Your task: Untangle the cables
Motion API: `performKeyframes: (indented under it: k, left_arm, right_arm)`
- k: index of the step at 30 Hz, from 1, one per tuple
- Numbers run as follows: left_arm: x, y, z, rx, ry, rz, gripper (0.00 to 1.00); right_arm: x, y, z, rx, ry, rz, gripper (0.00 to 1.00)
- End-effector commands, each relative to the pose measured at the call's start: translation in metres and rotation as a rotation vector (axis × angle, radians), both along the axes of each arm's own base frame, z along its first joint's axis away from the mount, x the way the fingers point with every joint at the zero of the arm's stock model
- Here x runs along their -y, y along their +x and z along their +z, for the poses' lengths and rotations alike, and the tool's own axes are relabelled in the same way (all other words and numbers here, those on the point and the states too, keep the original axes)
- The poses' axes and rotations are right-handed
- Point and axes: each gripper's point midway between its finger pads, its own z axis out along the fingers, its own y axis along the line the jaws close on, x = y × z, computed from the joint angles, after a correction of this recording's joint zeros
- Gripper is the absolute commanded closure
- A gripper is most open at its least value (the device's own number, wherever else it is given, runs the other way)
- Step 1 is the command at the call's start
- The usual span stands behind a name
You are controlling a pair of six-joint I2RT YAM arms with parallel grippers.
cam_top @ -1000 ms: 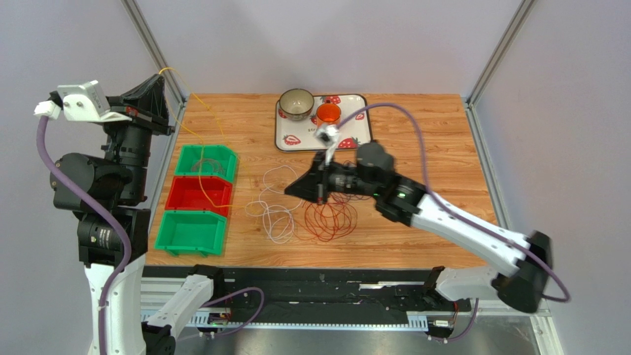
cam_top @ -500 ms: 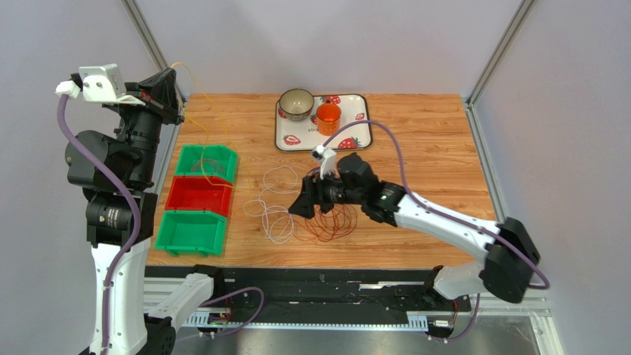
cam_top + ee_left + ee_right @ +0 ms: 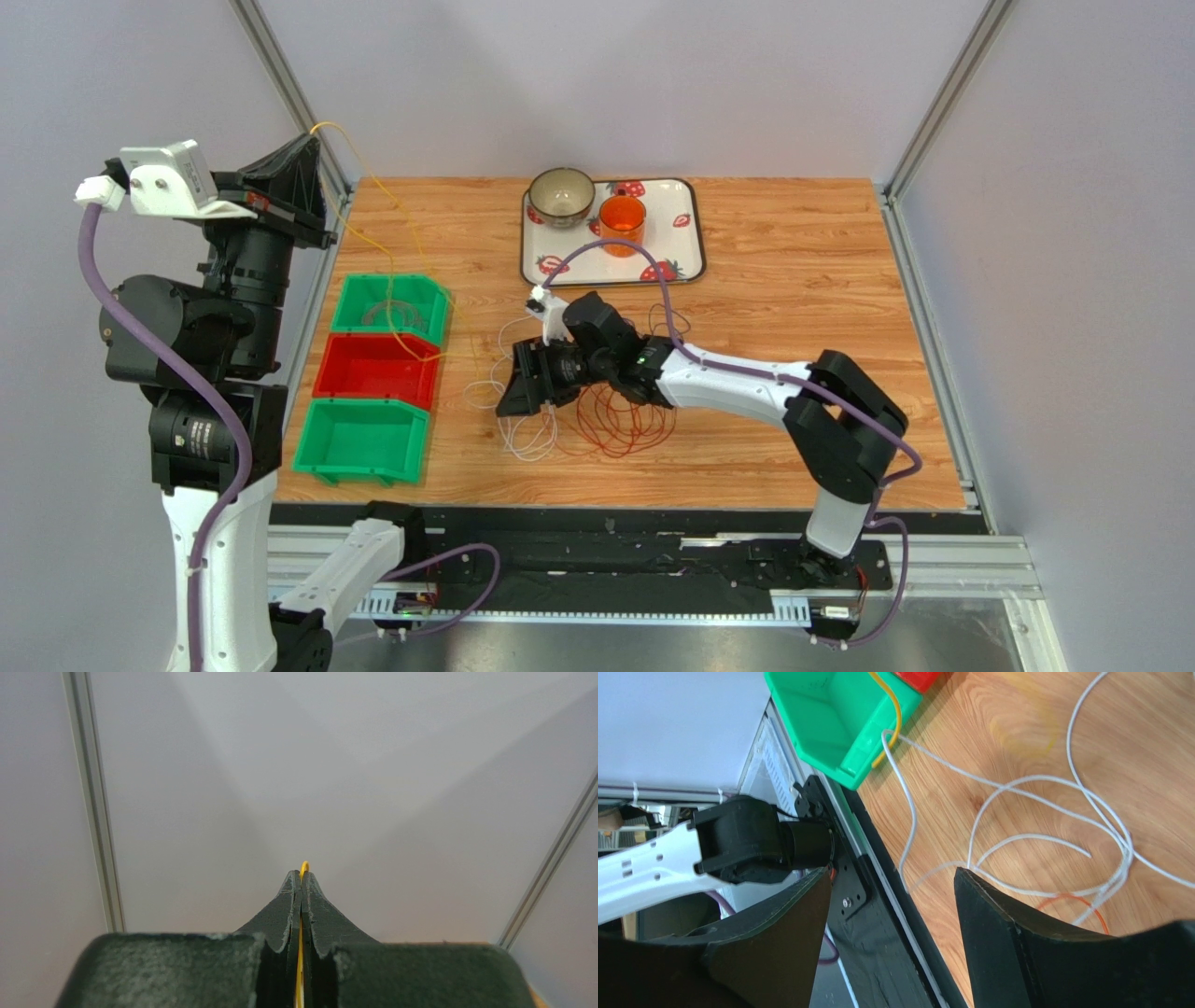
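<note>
The cables lie loose on the wooden table. White loops (image 3: 528,424) sit left of a dark red coil (image 3: 627,416). A yellow cable (image 3: 368,186) runs from the bins up to my left gripper (image 3: 307,151), which is raised high at the back left and shut on it. The left wrist view shows the yellow strand (image 3: 303,869) pinched between the closed fingertips. My right gripper (image 3: 509,402) hangs open low over the white loops (image 3: 1018,840), nothing between its fingers (image 3: 990,917). An orange strand (image 3: 1074,899) shows beside the right finger.
Three bins stand in a row at the left: green (image 3: 394,307), red (image 3: 376,373), green (image 3: 361,441). A strawberry-print tray (image 3: 679,258) at the back holds a bowl (image 3: 561,196) and an orange cup (image 3: 622,216). The table's near edge and black rail (image 3: 878,903) show in the right wrist view.
My right gripper has opened and moved left and nearer, from above the dark red coil to the white loops. The left arm swayed slightly, still holding the yellow cable.
</note>
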Motion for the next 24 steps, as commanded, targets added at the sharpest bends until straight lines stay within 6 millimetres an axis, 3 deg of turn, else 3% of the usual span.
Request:
performKeyframes:
  k: [1,3,4,6,9,10,11,13,14,16,17,18,19,20,21,24]
  left_arm:
    - [0.004,-0.005,0.005,0.025,-0.003,-0.029,1.0]
    - [0.004,-0.005,0.005,0.026,-0.003,-0.029,1.0]
    - [0.005,-0.005,0.005,0.026,-0.006,-0.032,1.0]
    - [0.006,-0.004,0.006,0.026,-0.002,-0.039,1.0]
    - [0.006,0.0,0.007,0.019,0.001,-0.036,1.0]
    - [0.006,0.001,0.007,0.019,0.004,-0.033,1.0]
    - [0.005,0.001,0.011,0.026,0.006,-0.027,1.0]
    - [0.003,0.005,0.013,0.028,0.012,-0.01,1.0]
    - [0.002,0.002,0.02,0.047,0.016,-0.008,1.0]
    - [0.003,0.01,0.024,0.048,0.034,0.001,1.0]
    - [-0.003,0.008,0.032,0.063,0.024,0.03,1.0]
    - [-0.004,0.016,0.033,0.056,0.031,0.039,1.0]
    - [-0.004,0.018,0.035,0.059,0.032,0.044,1.0]
    - [-0.004,0.024,0.038,0.06,0.033,0.048,1.0]
    - [-0.004,0.027,0.04,0.061,0.039,0.053,1.0]
    - [-0.006,0.042,0.044,0.055,0.052,0.076,1.0]
  right_arm:
    - [-0.033,0.009,0.017,0.018,0.076,0.013,0.41]
    - [-0.041,0.009,0.019,0.016,0.08,0.024,0.6]
    - [-0.042,0.008,0.015,0.005,0.068,0.033,0.81]
    - [-0.043,0.004,0.02,0.015,0.067,0.045,1.0]
    - [-0.033,0.0,0.044,0.065,0.079,0.035,1.0]
    - [-0.02,-0.002,0.037,0.068,0.021,0.022,1.0]
    - [-0.009,-0.005,0.064,0.112,0.046,0.01,1.0]
    - [0.015,-0.005,0.071,0.162,-0.007,-0.036,1.0]
    - [0.037,-0.01,0.09,0.228,0.004,-0.051,1.0]
    - [0.067,-0.005,0.091,0.289,-0.051,-0.135,1.0]
    - [0.082,-0.006,0.081,0.308,-0.088,-0.153,1.0]
    - [0.098,-0.009,0.098,0.343,-0.063,-0.182,1.0]
    - [0.11,-0.008,0.097,0.358,-0.083,-0.208,1.0]
    - [0.12,-0.011,0.085,0.353,-0.113,-0.213,1.0]
    - [0.13,-0.015,0.096,0.369,-0.089,-0.227,1.0]
    - [0.148,-0.031,0.092,0.362,-0.076,-0.213,1.0]
